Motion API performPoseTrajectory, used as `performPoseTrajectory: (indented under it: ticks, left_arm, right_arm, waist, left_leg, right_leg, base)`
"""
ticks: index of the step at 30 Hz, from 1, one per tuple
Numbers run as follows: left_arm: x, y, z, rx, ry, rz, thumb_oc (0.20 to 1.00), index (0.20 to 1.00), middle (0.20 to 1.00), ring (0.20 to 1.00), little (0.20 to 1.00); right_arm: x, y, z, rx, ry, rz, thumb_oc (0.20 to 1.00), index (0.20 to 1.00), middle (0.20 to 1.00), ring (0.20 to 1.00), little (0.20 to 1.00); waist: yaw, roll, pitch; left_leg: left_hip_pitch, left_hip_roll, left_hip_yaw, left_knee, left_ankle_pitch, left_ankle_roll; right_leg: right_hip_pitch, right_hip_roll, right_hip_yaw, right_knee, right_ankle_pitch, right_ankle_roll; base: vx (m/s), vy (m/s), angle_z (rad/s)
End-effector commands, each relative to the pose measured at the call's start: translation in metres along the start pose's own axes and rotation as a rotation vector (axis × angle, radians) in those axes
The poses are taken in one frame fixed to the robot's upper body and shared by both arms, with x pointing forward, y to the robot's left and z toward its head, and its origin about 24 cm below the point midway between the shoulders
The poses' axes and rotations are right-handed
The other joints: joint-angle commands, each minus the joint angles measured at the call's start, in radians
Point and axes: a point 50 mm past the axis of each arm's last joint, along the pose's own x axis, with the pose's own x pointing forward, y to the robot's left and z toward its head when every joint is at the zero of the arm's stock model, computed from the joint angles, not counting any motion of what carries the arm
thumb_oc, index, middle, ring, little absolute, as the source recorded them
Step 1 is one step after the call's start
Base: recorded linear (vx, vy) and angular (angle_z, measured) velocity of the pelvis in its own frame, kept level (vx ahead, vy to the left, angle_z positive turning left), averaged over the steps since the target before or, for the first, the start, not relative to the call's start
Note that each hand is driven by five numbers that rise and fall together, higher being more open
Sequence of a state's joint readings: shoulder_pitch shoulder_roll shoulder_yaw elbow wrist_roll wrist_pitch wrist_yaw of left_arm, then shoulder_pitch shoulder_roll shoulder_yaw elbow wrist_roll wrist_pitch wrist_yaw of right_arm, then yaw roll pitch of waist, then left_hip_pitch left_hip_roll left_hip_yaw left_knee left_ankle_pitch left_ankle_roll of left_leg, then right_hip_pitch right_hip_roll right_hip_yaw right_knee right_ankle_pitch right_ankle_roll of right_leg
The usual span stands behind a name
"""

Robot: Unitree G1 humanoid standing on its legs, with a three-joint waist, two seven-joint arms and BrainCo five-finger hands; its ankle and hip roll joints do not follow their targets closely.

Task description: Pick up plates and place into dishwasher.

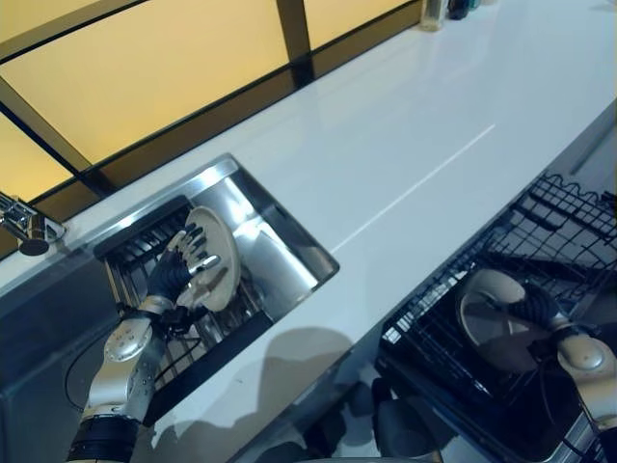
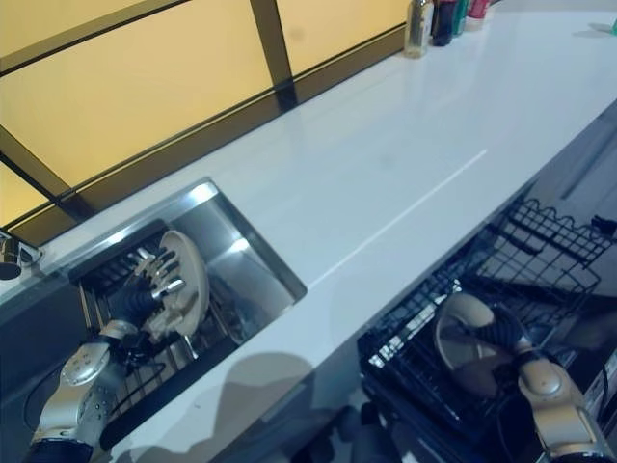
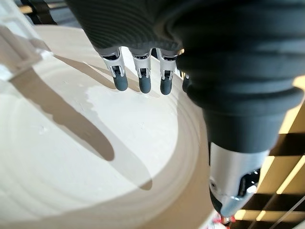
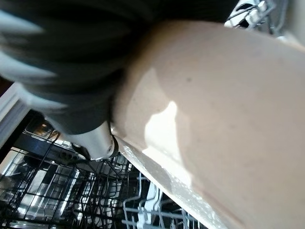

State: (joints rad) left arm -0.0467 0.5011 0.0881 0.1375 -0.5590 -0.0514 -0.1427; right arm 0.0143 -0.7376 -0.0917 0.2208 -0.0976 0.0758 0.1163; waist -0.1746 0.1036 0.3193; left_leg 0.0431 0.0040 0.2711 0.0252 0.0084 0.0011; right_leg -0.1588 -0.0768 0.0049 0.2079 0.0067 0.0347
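Nearest the camera, the right hand (image 1: 540,311) is seen low in the dishwasher rack (image 1: 569,217), its fingers wrapped round a plate (image 1: 492,323) held inside the rack. Across the white surface (image 1: 405,145), the left hand (image 1: 183,265) is reached into the sink (image 1: 280,251), its fingers (image 3: 143,83) laid straight against a second plate (image 1: 217,253) standing on edge in the sink rack (image 1: 130,256).
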Motion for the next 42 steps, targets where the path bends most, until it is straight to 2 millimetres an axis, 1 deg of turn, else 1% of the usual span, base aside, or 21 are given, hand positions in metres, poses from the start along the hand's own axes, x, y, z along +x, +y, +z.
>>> performPoseTrajectory:
  ticks: [1, 8, 12, 17, 18, 19, 20, 25, 34, 42]
  left_arm:
    - [0.014, -0.004, 0.038, 0.090, -0.146, -0.030, 1.000, 1.000, 1.000, 1.000, 1.000]
    - [0.034, -0.011, 0.068, 0.098, -0.242, -0.029, 1.000, 1.000, 1.000, 1.000, 1.000]
    - [0.043, -0.013, 0.083, 0.098, -0.275, -0.027, 1.000, 1.000, 1.000, 1.000, 1.000]
    - [0.047, -0.014, 0.094, 0.093, -0.296, -0.021, 1.000, 1.000, 1.000, 1.000, 1.000]
    - [0.047, -0.014, 0.095, 0.091, -0.298, -0.020, 1.000, 1.000, 1.000, 1.000, 1.000]
    - [0.047, -0.013, 0.095, 0.090, -0.299, -0.019, 1.000, 1.000, 1.000, 1.000, 1.000]
    - [0.046, -0.012, 0.095, 0.088, -0.300, -0.018, 1.000, 1.000, 1.000, 1.000, 1.000]
    - [0.043, -0.009, 0.091, 0.085, -0.297, -0.011, 1.000, 1.000, 1.000, 1.000, 1.000]
    - [0.036, -0.007, 0.077, 0.087, -0.257, -0.015, 1.000, 1.000, 1.000, 1.000, 1.000]
    - [0.027, -0.001, 0.060, 0.084, -0.202, -0.012, 1.000, 1.000, 1.000, 1.000, 1.000]
  right_arm:
    - [0.008, 0.014, -0.003, -0.073, 0.017, 0.059, 0.200, 0.200, 0.200, 0.200, 0.200]
    - [0.030, 0.002, 0.020, -0.135, -0.010, 0.045, 0.200, 0.200, 0.200, 0.200, 0.200]
    - [0.042, -0.004, 0.030, -0.206, -0.006, 0.052, 0.200, 0.200, 0.200, 0.200, 0.200]
    - [0.048, -0.010, 0.034, -0.242, 0.020, 0.050, 0.200, 0.200, 0.200, 0.200, 0.200]
    - [0.048, -0.010, 0.033, -0.240, 0.027, 0.051, 0.413, 0.413, 0.413, 0.413, 0.413]
    - [0.048, -0.011, 0.032, -0.237, 0.030, 0.050, 0.784, 0.784, 0.784, 0.784, 0.784]
    - [0.048, -0.011, 0.031, -0.235, 0.033, 0.046, 1.000, 1.000, 1.000, 1.000, 1.000]
    - [0.044, -0.009, 0.023, -0.208, 0.052, 0.048, 1.000, 1.000, 1.000, 1.000, 1.000]
    - [0.030, 0.004, -0.008, -0.147, 0.123, 0.074, 1.000, 1.000, 1.000, 1.000, 1.000]
    - [0.014, 0.017, -0.032, -0.087, 0.191, 0.100, 1.000, 1.000, 1.000, 1.000, 1.000]
  waist:
    - [0.037, -0.037, 0.010]
    - [0.054, -0.015, 0.091]
    - [0.063, -0.004, 0.118]
    - [0.072, 0.001, 0.133]
    - [0.074, 0.002, 0.134]
    - [0.075, 0.002, 0.136]
    - [0.076, 0.001, 0.136]
    - [0.076, -0.005, 0.130]
    - [0.070, -0.020, 0.094]
    - [0.059, -0.035, 0.038]
  left_leg:
    - [-0.135, -0.024, -0.019, 0.215, -0.119, 0.039]
    - [-0.231, -0.022, -0.032, 0.231, -0.098, 0.029]
    - [-0.264, -0.025, -0.042, 0.226, -0.087, 0.023]
    - [-0.275, -0.028, -0.053, 0.204, -0.073, 0.017]
    - [-0.273, -0.028, -0.054, 0.200, -0.072, 0.017]
    - [-0.272, -0.028, -0.054, 0.197, -0.071, 0.016]
    - [-0.269, -0.029, -0.055, 0.192, -0.069, 0.015]
    - [-0.251, -0.027, -0.050, 0.181, -0.070, 0.013]
    - [-0.175, -0.027, -0.035, 0.157, -0.079, 0.018]
    - [-0.091, -0.028, -0.024, 0.129, -0.090, 0.021]
  right_leg:
    - [-0.039, -0.053, 0.003, -0.026, 0.014, 0.097]
    - [-0.107, -0.051, -0.011, -0.022, 0.017, 0.080]
    - [-0.132, -0.051, -0.021, -0.026, 0.019, 0.069]
    - [-0.142, -0.050, -0.033, -0.030, 0.019, 0.060]
    - [-0.140, -0.050, -0.035, -0.032, 0.018, 0.058]
    - [-0.138, -0.050, -0.037, -0.034, 0.018, 0.057]
    - [-0.136, -0.049, -0.039, -0.035, 0.018, 0.056]
    - [-0.118, -0.048, -0.047, -0.041, 0.015, 0.053]
    - [-0.055, -0.052, -0.052, -0.050, 0.011, 0.061]
    - [0.019, -0.057, -0.051, -0.062, 0.004, 0.074]
  base:
    - [-0.16, -0.059, 0.04]
    - [-0.17, -0.026, 0.07]
    - [-0.10, -0.006, 0.06]
    - [-0.05, 0.005, 0.05]
    - [-0.02, 0.009, 0.06]
    - [-0.01, 0.012, 0.06]
    - [-0.01, 0.015, 0.08]
    - [0.01, 0.014, 0.08]
    - [0.04, 0.025, 0.04]
    - [0.06, 0.022, 0.01]
